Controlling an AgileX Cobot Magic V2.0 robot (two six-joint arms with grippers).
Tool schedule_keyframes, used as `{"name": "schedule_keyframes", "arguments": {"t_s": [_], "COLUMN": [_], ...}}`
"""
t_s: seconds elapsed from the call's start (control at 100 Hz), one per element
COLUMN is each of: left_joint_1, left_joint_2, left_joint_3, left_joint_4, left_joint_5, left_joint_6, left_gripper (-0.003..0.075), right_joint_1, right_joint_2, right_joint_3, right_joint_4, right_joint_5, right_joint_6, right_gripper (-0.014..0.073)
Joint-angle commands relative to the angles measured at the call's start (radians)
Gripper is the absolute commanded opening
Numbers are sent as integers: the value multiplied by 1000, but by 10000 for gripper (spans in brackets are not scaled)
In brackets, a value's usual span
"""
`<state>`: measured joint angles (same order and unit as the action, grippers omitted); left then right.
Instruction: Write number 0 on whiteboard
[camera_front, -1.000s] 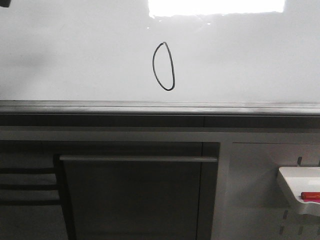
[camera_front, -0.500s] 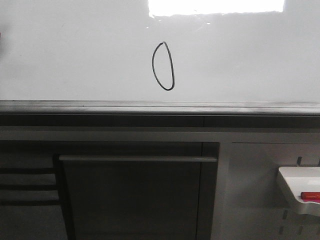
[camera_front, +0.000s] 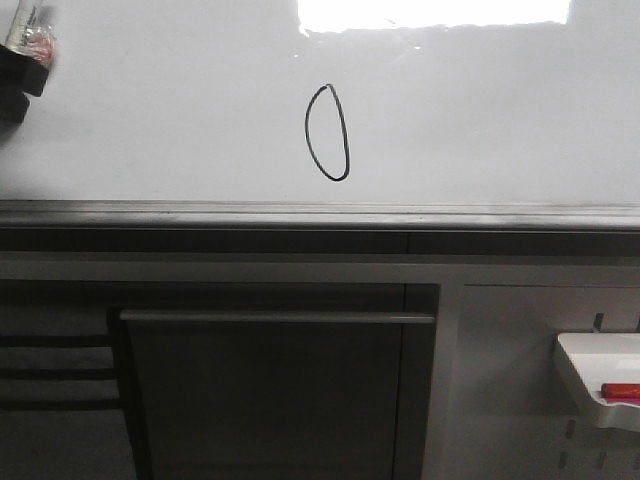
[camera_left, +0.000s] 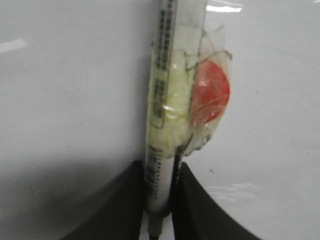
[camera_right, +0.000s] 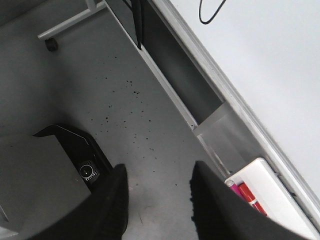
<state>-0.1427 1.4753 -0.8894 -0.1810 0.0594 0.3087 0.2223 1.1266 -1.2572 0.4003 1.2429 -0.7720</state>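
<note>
Front view shows the number 0 (camera_front: 327, 133) closed on the whiteboard (camera_front: 480, 110); at ten o'clock, the left gripper (camera_left: 161, 200) clamps the marker (camera_left: 162, 100), best lifted clear without smudging.

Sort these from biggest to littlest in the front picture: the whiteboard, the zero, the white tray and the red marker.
1. whiteboard
2. white tray, though the picture's edge cuts it off
3. zero
4. red marker, also cut off
</note>
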Motion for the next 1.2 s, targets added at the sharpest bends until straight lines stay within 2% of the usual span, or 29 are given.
{"name": "schedule_keyframes", "arguments": {"t_s": [0.0, 0.13, 0.33, 0.42, 0.65, 0.79, 1.0, 1.12, 1.19], "left_joint_1": [-6, -6, -6, -6, -6, -6, -6, -6, -6], "left_joint_2": [-11, -11, -11, -13, -53, -134, -316, -437, -531], "left_joint_3": [-32, -32, -32, -32, -32, -32, -32, -23, 8], "left_joint_4": [-2, -2, -2, -2, -13, -12, -12, -12, -12], "left_joint_5": [-45, -26, -21, -20, 15, 107, 306, 438, 470], "left_joint_6": [-7, -7, -7, -7, -7, -7, -7, -7, -14], "left_gripper": [-8, 27, 223, 270, 274, 274, 274, 274, 270], "right_joint_1": [-6, -6, -6, -6, -6, -6, -6, -6, -6], "right_joint_2": [-18, -18, -18, -18, -18, -18, -21, -67, -117], "right_joint_3": [-22, -22, -22, -22, -22, -22, -13, 74, 162], "right_joint_4": [32, 32, 32, 32, 32, 32, 32, 30, 26], "right_joint_5": [-33, -33, -32, -30, -30, -30, -45, -178, -320], "right_joint_6": [-3, -3, -3, -3, -3, 6, 130, 192, 241], "right_gripper": [269, 269, 269, 269, 269, 269, 269, 269, 269]}}
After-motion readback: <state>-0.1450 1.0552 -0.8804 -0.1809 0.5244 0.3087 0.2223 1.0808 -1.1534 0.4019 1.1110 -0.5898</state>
